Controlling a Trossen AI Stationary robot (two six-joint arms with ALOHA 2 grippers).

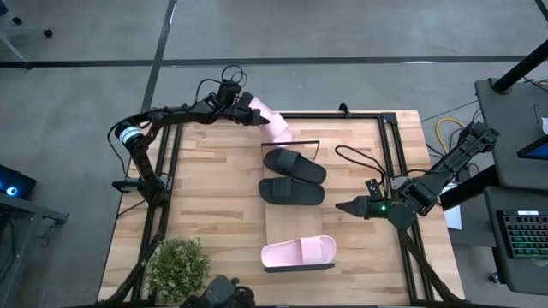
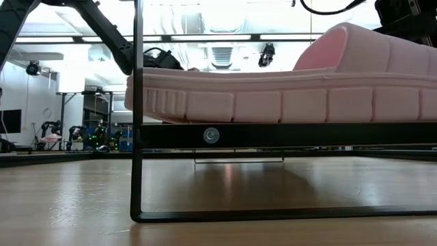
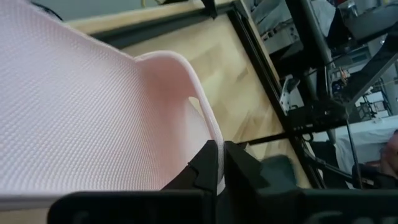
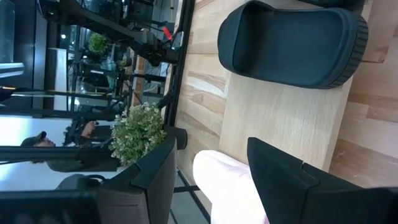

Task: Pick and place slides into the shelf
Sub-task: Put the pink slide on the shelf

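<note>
Upper left of the high view: the left gripper (image 1: pixel 257 118), fingers clamped on a pink slide (image 1: pixel 272 122) above the shelf (image 1: pixel 287 229) end. Centre: two black slides (image 1: pixel 294 177) and another pink slide (image 1: pixel 298 251) on the shelf. Right: the right gripper (image 1: pixel 342 207), fingers parted, empty.

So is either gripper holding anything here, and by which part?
The left gripper is shut on a pink slide, pinching the thin edge of its strap. The right gripper is open and holds nothing.
</note>
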